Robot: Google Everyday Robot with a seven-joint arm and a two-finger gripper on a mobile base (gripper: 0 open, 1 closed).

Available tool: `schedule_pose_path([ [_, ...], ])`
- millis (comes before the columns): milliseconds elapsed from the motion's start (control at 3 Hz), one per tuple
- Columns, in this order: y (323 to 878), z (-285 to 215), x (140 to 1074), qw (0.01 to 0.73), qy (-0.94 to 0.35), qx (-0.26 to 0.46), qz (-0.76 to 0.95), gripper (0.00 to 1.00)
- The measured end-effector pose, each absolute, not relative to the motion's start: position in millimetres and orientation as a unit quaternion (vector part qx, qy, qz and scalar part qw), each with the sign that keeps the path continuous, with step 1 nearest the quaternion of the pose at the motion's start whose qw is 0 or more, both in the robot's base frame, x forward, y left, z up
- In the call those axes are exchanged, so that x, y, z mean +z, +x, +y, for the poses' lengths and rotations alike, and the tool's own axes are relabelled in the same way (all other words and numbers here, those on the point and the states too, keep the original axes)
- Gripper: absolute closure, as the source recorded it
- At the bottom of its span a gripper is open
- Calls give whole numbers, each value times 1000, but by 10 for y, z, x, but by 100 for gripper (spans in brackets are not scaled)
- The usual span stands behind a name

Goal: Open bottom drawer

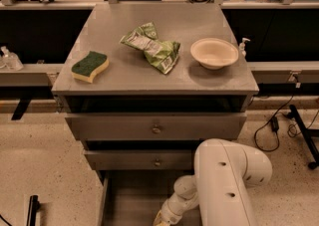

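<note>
The bottom drawer (132, 197) stands pulled out at the foot of the grey cabinet, its plain grey interior showing; its front lies below the frame edge. My white arm (227, 185) reaches down over the drawer's right half. The gripper (160, 219) is at the very bottom edge, mostly cut off by the frame. Above are the middle drawer (139, 160) and the top drawer (154, 128), each with a small round knob, both pushed nearly in.
On the cabinet top (124, 78) lie a green-and-yellow sponge (89, 65), a crumpled green chip bag (152, 47) and a white bowl (214, 52). Cables (271, 125) and a stand leg (301, 133) are on the floor to the right.
</note>
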State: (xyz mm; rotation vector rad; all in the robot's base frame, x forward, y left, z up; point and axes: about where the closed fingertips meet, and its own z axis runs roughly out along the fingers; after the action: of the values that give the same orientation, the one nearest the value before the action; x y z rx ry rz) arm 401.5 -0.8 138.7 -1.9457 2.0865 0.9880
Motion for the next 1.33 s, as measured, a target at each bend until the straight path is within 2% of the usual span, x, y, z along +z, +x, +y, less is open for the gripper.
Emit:
schedule_pose_path([
  [667,4025,-11,1387,61,-643,327,690,37],
  [1000,4057,-82,1421,67,-645,297,701,18],
  [1333,4089,-132,1448,70,-645,279,708,19],
])
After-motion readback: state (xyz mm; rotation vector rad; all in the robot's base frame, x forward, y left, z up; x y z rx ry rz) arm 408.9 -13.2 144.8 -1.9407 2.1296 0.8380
